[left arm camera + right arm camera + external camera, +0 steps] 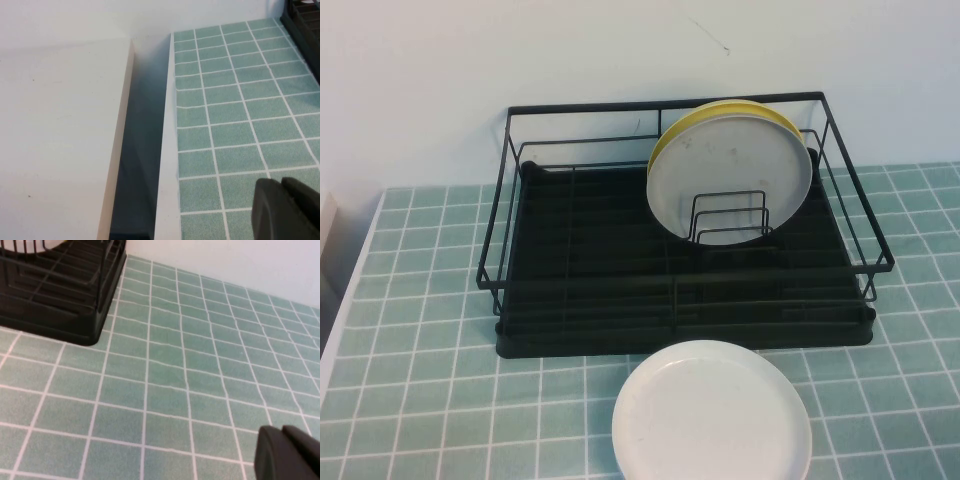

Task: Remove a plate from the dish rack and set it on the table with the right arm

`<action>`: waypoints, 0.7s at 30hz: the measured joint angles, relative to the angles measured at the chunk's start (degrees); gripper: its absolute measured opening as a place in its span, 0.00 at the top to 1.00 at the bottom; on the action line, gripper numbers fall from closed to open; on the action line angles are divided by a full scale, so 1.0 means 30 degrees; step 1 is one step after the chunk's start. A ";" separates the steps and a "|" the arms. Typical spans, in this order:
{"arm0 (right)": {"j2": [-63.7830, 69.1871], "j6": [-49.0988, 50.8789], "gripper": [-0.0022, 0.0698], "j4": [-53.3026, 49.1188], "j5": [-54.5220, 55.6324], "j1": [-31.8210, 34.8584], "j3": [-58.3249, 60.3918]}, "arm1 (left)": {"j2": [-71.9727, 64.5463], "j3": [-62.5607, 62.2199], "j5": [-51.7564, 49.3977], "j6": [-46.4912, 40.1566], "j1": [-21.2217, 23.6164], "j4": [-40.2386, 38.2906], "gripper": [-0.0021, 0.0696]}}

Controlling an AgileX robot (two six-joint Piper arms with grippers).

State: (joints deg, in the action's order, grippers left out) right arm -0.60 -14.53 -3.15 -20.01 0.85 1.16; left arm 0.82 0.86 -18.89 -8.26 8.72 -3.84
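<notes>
White plate (712, 415): lies flat on the table (420, 300), just in front of the dish rack's front edge, nearest the camera.
Right gripper (287, 455): only a dark corner shows in its wrist view, low over bare tiles off the dish rack's right front corner; whether its fingers are spread or pressed together, I cannot tell.
Left gripper (285, 210): parked over the table's left edge, well apart from the dish rack; finger state cannot be told.
Dish rack (685, 335): landmark, mid-table.
Plate (730, 175): stands on edge in the dish rack's right rear, face towards the front, leaning on the yellow plate (720, 112) behind, wire dividers (730, 215) in front.
Key relation: the plate lies beyond and left of the right gripper, the nearer arm; its rim probably calls for a grasp from above.
</notes>
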 joint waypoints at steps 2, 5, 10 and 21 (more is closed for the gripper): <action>0.0000 0.0000 0.97 0.0000 0.0000 0.0000 0.0000 | 0.0000 0.0000 0.0000 0.0000 0.0000 0.0000 0.98; 0.0000 -0.0183 0.97 -0.0014 0.0000 0.0000 0.0000 | 0.0000 0.0000 0.0000 0.0000 0.0000 0.0000 0.98; 0.0000 -0.0233 0.97 0.0093 0.0000 0.0000 0.0000 | 0.0000 0.0000 0.0000 0.0000 0.0000 0.0000 0.98; 0.0000 -0.0265 0.97 0.3795 0.0000 0.0000 0.0000 | 0.0000 0.0000 0.0000 0.0000 0.0000 0.0000 0.98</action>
State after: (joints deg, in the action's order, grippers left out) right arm -0.60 -15.32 8.24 -20.01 0.85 1.16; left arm 0.82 0.86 -18.89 -8.26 8.72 -3.84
